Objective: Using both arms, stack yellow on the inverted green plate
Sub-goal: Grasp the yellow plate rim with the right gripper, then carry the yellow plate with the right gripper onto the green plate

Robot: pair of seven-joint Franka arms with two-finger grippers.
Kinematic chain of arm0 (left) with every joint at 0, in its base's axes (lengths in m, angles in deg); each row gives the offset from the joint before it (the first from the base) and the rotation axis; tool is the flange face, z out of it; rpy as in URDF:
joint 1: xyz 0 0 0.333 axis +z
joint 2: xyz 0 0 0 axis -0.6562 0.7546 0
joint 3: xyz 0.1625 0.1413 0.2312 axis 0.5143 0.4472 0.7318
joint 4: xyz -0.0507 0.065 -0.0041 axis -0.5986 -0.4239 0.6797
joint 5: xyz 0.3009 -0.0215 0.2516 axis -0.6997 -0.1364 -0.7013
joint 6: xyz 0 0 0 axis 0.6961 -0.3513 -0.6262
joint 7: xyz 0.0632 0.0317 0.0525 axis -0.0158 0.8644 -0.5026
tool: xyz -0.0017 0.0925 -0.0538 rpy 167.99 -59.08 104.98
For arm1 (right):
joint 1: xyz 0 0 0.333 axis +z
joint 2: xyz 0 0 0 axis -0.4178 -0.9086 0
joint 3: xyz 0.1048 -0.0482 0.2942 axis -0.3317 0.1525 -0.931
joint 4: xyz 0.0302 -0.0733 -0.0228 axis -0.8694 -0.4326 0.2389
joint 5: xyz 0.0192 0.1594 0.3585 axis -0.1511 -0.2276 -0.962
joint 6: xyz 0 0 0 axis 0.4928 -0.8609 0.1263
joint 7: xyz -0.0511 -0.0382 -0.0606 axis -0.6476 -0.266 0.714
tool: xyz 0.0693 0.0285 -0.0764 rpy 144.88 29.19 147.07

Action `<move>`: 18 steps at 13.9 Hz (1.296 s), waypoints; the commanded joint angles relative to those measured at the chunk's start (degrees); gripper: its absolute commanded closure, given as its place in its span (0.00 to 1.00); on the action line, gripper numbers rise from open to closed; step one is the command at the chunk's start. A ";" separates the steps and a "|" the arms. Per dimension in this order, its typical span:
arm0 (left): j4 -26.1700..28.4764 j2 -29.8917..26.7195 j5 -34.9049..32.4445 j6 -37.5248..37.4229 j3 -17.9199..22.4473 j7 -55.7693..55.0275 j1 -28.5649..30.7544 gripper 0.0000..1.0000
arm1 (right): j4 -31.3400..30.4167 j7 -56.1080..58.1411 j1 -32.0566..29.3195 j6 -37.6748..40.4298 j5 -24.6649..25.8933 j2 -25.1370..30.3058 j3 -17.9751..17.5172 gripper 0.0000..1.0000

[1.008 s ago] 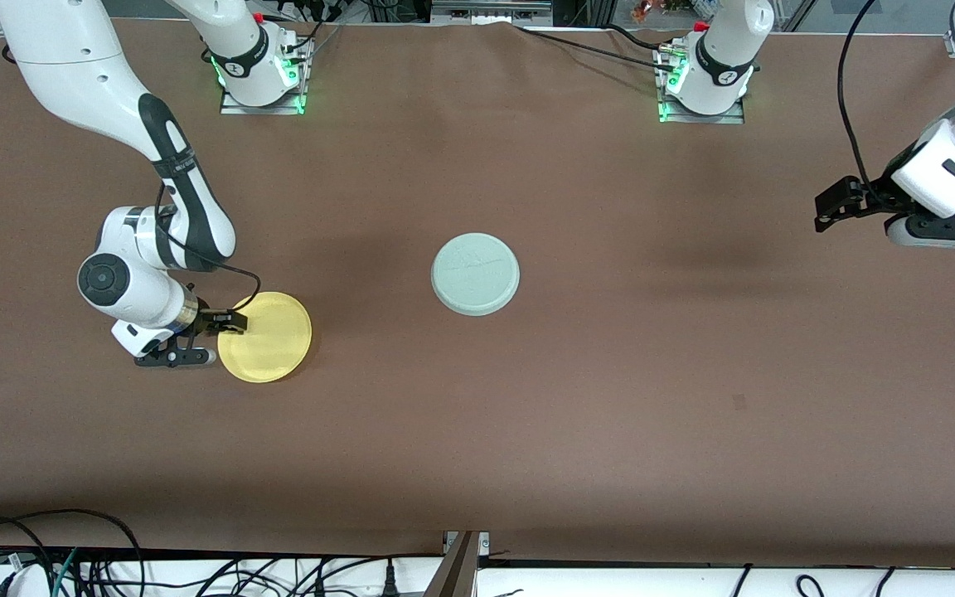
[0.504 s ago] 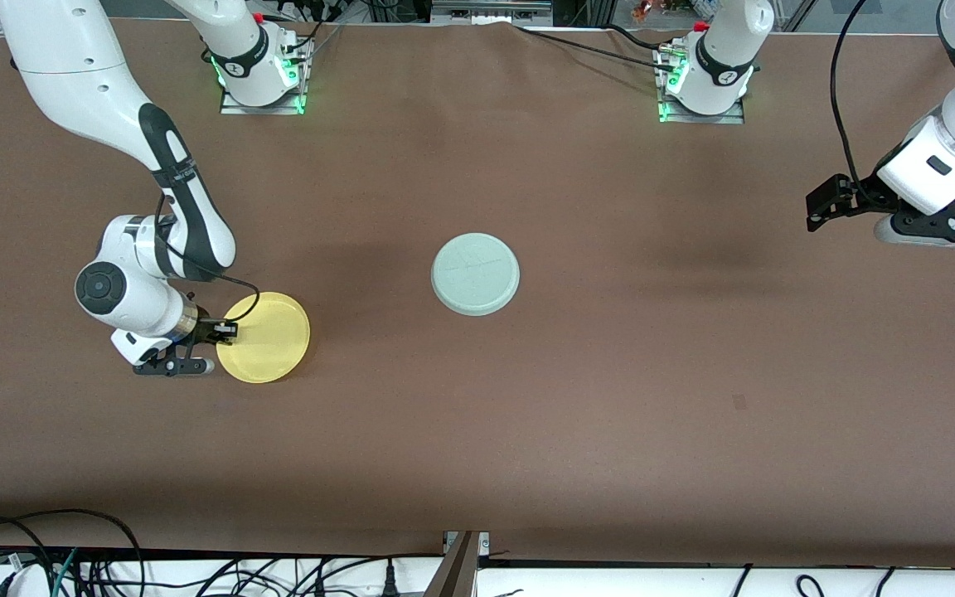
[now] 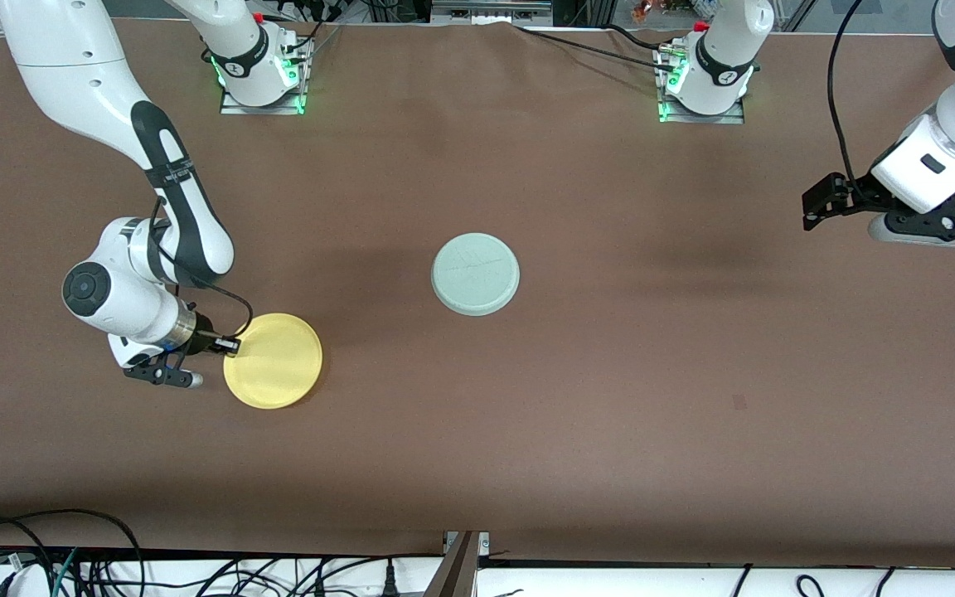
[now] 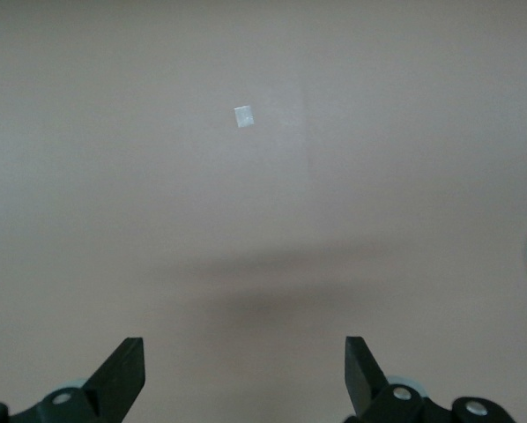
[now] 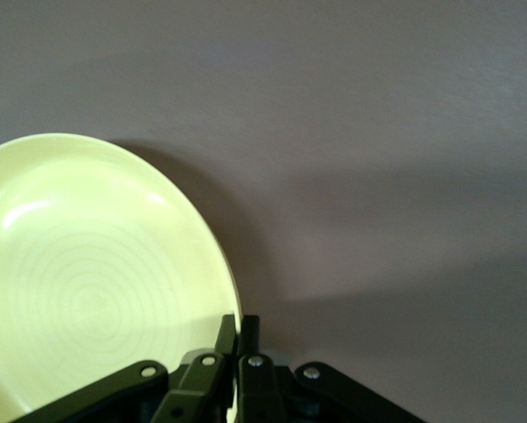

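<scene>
Nearest the front camera, the right pincer (image 3: 229, 344) clamps the rim of the yellow plate (image 3: 273, 361). Farther up the tabletop (image 3: 610, 373) lies the inverted green plate (image 3: 475, 274). The left pincer (image 3: 813, 203) hangs released, waiting.

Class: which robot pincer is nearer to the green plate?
Right. The right pincer grips the yellow plate's rim, nearer the green plate; the left pincer hangs open over bare table at its own end.
</scene>
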 commanded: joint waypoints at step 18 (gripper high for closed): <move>-0.77 -0.96 -1.20 -2.09 -1.68 0.30 0.27 0.00 | -17.57 -42.35 5.25 -12.51 -2.29 12.83 -30.59 1.00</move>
